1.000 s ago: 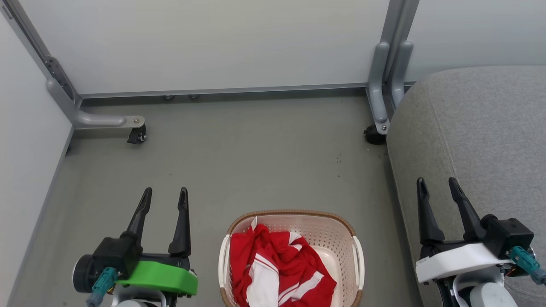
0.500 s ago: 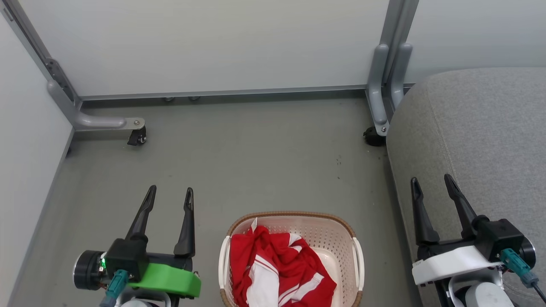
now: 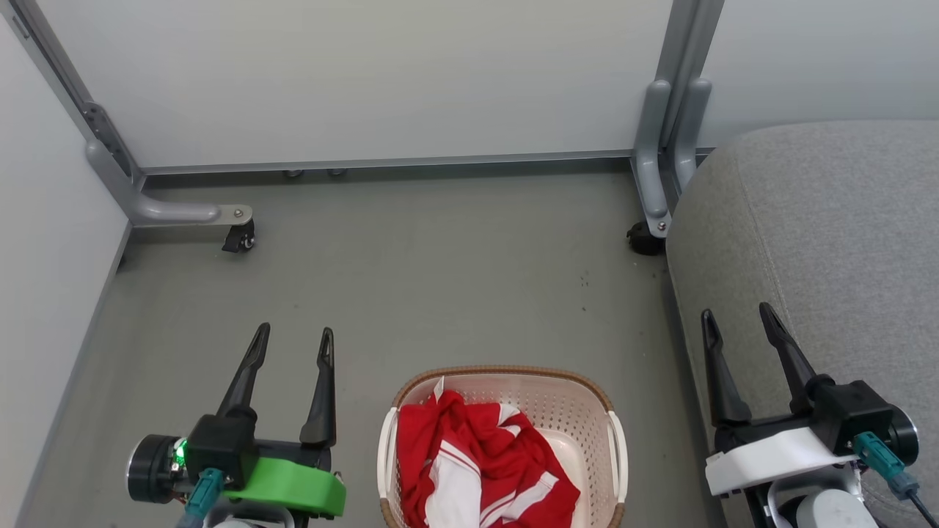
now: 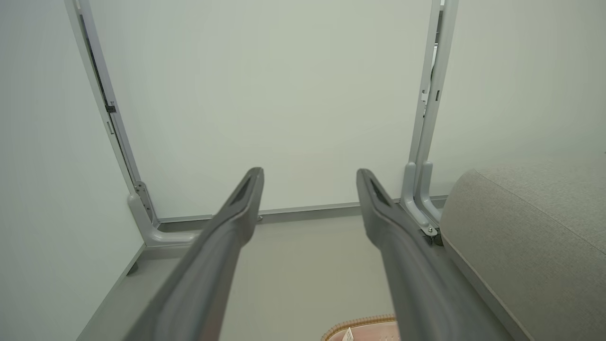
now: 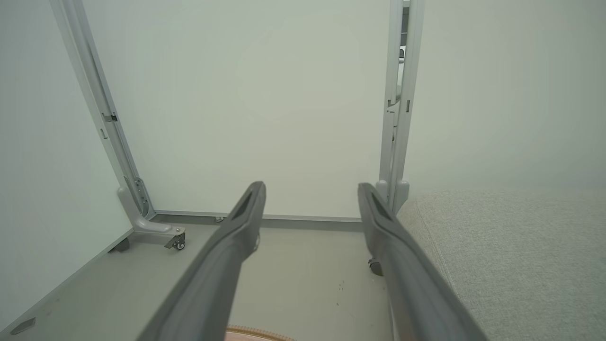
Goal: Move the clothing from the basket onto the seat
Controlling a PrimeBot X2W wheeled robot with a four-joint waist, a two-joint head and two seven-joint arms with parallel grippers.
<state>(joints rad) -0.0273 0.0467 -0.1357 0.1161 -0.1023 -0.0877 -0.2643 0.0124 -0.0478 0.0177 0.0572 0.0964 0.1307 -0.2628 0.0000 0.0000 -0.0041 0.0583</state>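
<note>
Red clothing [image 3: 477, 462] with white stripes lies bunched in the cream basket [image 3: 568, 407], which stands on the floor at the bottom centre of the head view. The basket's brown rim [image 4: 362, 324] peeks in at the bottom of the left wrist view. The grey seat [image 3: 829, 235] rises on the right, also seen as the seat [image 4: 530, 237] and the seat [image 5: 502, 255] in the wrist views. My left gripper [image 3: 292, 337] hangs open left of the basket, empty. My right gripper [image 3: 736, 315] is open over the seat's left edge, empty.
Pale partition panels close off the back and left. A grey metal foot with a castor [image 3: 238, 238] juts out at the back left, and a grey post with a castor [image 3: 645, 238] stands beside the seat's far corner. Grey floor [image 3: 440, 279] stretches beyond the basket.
The left gripper has turned a little to the right and sits slightly lower in the view. The right gripper has drifted slightly left and down. The scene has slipped down a touch; both stay open.
</note>
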